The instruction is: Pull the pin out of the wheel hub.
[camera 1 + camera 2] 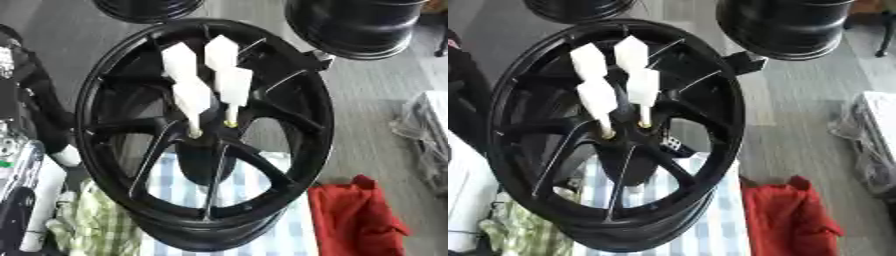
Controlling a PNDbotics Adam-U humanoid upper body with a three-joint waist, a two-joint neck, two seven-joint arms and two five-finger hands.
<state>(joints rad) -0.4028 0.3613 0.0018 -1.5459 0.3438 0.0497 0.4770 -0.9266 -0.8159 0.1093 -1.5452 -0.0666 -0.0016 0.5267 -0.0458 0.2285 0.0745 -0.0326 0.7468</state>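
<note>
A black spoked wheel hub [105,100] stands tilted in the middle, its open face toward me. Several white pins with blocky heads stick out of its centre. Two rear ones [220,52] [179,60] sit higher. Two front ones [234,85] [192,97] have thin shafts ending in brass-coloured tips [194,134] at the hub's centre. Neither of my hands shows in either view.
The hub rests on a blue-and-white checked cloth [262,235]. A red cloth [354,215] lies at the lower right and a green checked cloth [92,225] at the lower left. Two more black wheels [359,25] [144,7] stand behind. Black and silver parts [17,165] crowd the left edge, and a plastic-wrapped bundle [429,130] lies at the right.
</note>
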